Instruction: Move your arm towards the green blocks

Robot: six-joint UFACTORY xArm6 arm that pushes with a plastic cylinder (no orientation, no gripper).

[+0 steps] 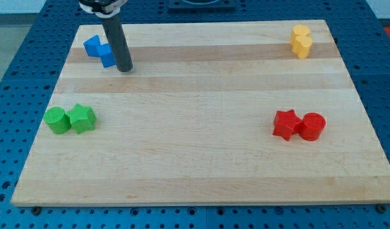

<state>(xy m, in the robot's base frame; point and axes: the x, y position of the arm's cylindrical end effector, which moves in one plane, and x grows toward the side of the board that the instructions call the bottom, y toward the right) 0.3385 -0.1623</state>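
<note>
Two green blocks sit side by side near the view's left edge of the wooden board: a green round cylinder point(56, 120) and a green star-like block point(83, 118) touching its right side. My tip point(125, 69) rests on the board in the upper left, just right of the blue blocks point(99, 50). The tip is above and to the right of the green blocks, well apart from them.
Two yellow blocks point(301, 41) stand at the upper right. A red star point(285, 124) and a red cylinder point(312, 126) sit together at the right. The board point(195, 165) lies on a blue perforated table.
</note>
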